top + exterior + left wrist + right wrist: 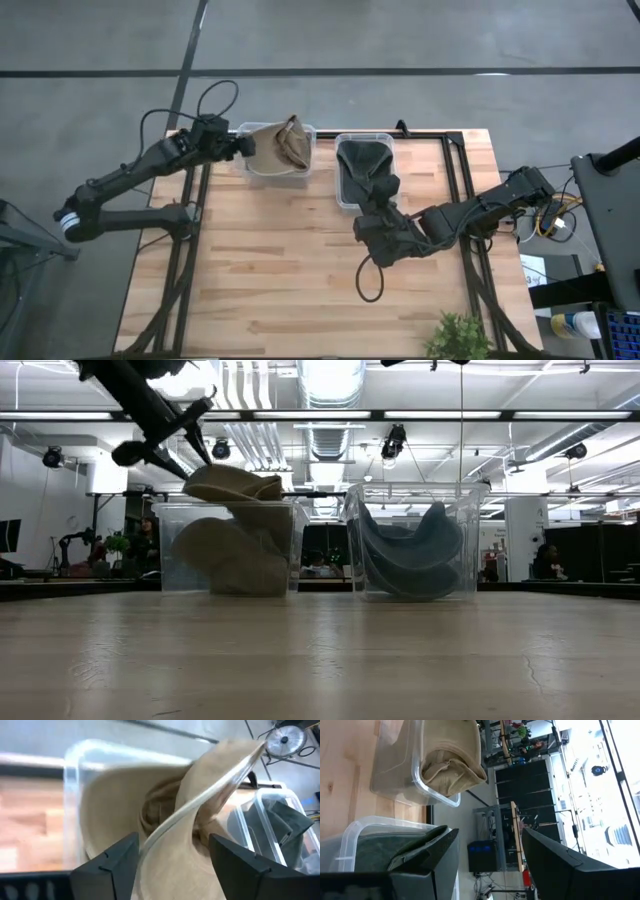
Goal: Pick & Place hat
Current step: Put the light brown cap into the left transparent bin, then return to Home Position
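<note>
The left gripper [241,146] is hovering at the edge of a clear bin [250,168], its fingers [107,865] spread apart with the brim of the tan hat [280,146] lying between them; whether they are touching it cannot be told. The tan hat is sitting crumpled in that bin, partly poking above the rim. The right gripper [381,199] is hanging with fingers apart over the near edge of a second bin [345,196], which is holding a dark hat [364,165]. Both bins are resting on the table [290,270].

A tan hat [278,146], a dark green hat [364,165], clear bins [300,171], light wood table [280,270].
</note>
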